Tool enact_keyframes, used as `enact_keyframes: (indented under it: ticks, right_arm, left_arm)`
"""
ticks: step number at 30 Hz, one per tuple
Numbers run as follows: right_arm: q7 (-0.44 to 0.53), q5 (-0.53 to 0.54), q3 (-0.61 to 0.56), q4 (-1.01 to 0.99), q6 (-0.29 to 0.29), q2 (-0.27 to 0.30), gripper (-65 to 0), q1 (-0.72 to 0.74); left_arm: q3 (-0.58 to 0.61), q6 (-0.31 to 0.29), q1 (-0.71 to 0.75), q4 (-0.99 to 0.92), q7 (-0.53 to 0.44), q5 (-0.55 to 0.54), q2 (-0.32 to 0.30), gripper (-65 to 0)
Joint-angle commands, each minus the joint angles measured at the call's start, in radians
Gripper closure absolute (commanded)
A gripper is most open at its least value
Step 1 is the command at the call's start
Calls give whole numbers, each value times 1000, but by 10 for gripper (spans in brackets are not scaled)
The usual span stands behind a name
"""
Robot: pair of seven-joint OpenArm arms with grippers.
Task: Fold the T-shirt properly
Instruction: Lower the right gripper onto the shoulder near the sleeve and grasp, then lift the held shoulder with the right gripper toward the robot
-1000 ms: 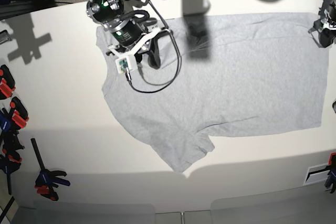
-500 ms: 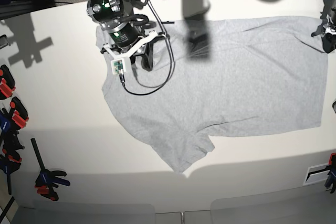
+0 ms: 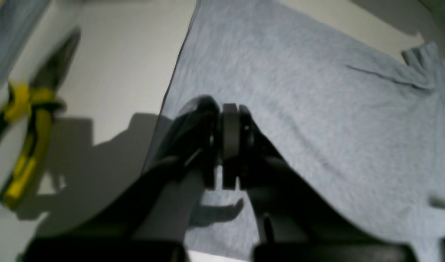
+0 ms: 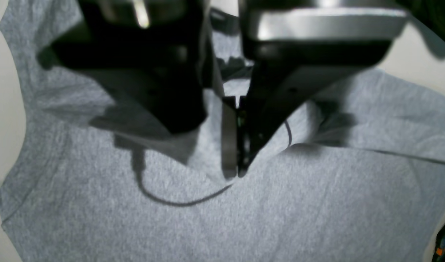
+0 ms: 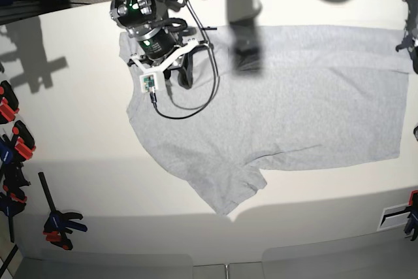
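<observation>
The light grey T-shirt lies spread flat on the white table, plain side up, collar end to the left and hem to the right in the base view. No lettering shows. My right gripper is above the shirt near the collar. In the right wrist view it is shut on a raised pinch of the T-shirt. My left gripper is at the right edge of the base view, by the hem's far corner. In the left wrist view it is shut on a raised pinch of the T-shirt.
A black cable from the right arm loops over the shirt. Red and black clamps line the table's left edge, with another at the front left. Yellow-handled pliers lie on the table beside the hem.
My left gripper has drawn back to the right, still holding the hem corner and pulling it taut. My right gripper shifted slightly up and left near the collar.
</observation>
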Motion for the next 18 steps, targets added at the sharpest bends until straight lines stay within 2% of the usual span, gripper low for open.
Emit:
enact_keyframes:
  ticks: [1, 12, 18]
  right_arm:
    - [26, 7, -2, 17, 2, -4, 0, 7]
    - [33, -10, -2, 5, 1, -4, 0, 11]
    - [38, -19, -14, -93, 1, -4, 0, 51]
  left_arm:
    - [-10, -7, -2, 16, -20, -19, -33, 0]
    - [-10, -7, 4, 16, -1, 18, -38, 0]
    - [-10, -7, 7, 16, 0, 19, -37, 0]
